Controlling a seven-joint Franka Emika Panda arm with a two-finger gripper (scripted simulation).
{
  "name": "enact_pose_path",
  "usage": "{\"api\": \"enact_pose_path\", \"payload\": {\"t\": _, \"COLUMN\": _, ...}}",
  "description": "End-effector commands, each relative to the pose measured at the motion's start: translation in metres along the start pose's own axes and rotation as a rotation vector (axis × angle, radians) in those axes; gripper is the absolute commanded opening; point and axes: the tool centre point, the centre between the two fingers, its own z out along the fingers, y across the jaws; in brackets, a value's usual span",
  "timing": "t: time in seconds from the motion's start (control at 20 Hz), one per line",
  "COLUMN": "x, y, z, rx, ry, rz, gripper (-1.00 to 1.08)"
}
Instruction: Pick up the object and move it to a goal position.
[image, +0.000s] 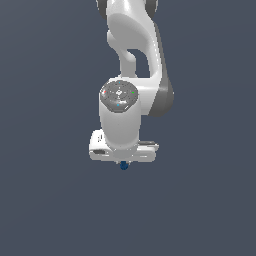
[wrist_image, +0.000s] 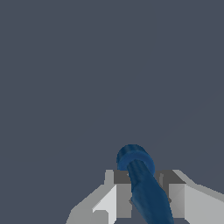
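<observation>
Plain dark grey backdrop, dark blue object (wrist_image: 142, 183) pinched between jaws

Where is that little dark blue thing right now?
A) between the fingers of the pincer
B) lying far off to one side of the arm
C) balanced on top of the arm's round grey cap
A: in the wrist view the dark blue object sits between the pincer fingers, and the exterior view shows it poking out just under the pincer.
</observation>
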Motion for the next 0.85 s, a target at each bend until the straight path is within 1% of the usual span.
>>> {"api": "enact_pose_path", "payload": {"t": 0.0, "x": 0.005, "y": 0.007, "z": -0.019, "rx": 0.000, "ry": -0.001, "rz": 0.000, "gripper": -1.00}}
{"api": "enact_pose_path", "payload": {"t": 0.2, "x": 0.013, "y": 0.015, "z": -0.041, "rx": 0.000, "ry": -0.001, "rz": 0.000, "gripper": -1.00}}
{"api": "enact_pose_path", "payload": {"t": 0.4, "x": 0.017, "y": 0.020, "z": -0.054, "rx": 0.000, "ry": -0.001, "rz": 0.000, "gripper": -1.00}}
{"api": "enact_pose_path", "payload": {"t": 0.8, "x": 0.020, "y": 0.022, "z": -0.059, "rx": 0.000, "ry": -0.001, "rz": 0.000, "gripper": -1.00}}
